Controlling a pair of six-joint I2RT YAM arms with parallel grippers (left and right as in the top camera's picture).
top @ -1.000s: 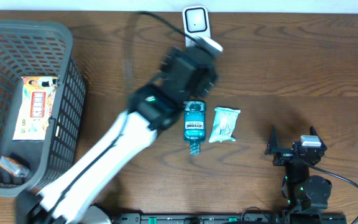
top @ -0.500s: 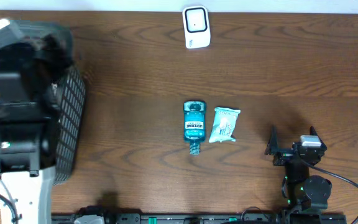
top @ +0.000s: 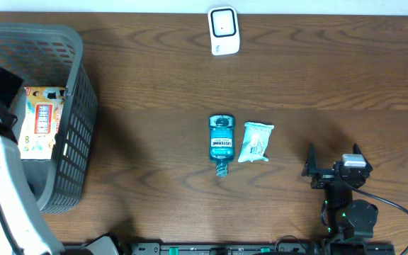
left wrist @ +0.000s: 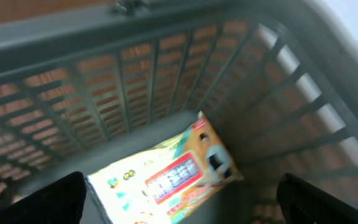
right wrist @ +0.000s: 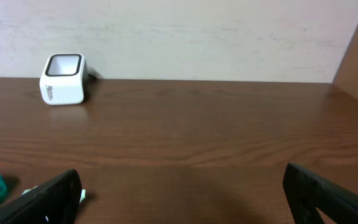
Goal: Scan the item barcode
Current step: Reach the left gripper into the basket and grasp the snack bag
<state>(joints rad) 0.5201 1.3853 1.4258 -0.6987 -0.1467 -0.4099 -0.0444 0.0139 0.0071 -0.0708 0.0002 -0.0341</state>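
The flat orange-and-yellow printed packet (left wrist: 173,174) lies on the floor of the grey slatted plastic basket (top: 76,49), directly below the left end effector (left wrist: 179,180). That end effector is released: its two dark fingers (left wrist: 42,199) stand wide apart at the lower corners of the wrist view, with nothing between them.

A second ago this arm reached across the surface (top: 154,99) to the white box-shaped barcode scanner (top: 224,30), with something pale at its tip. Half a second ago it was swinging over the basket. Now it hangs above the basket's interior with its fingers spread. I take that as a scanned item just dropped in, though I cannot tell which item it was. The arm hides the near corner of the basket where a small silvery object showed earlier.

Well away to the left end effector's right, the teal mouthwash bottle (top: 221,144) and the pale crinkled pouch (top: 256,142) lie side by side. Neither has shifted across the three overhead views, so they are probably next for the scanner.

The right end effector (right wrist: 180,171) is parked near the front edge, released and empty as before. The scanner stands far ahead of it, to its left.
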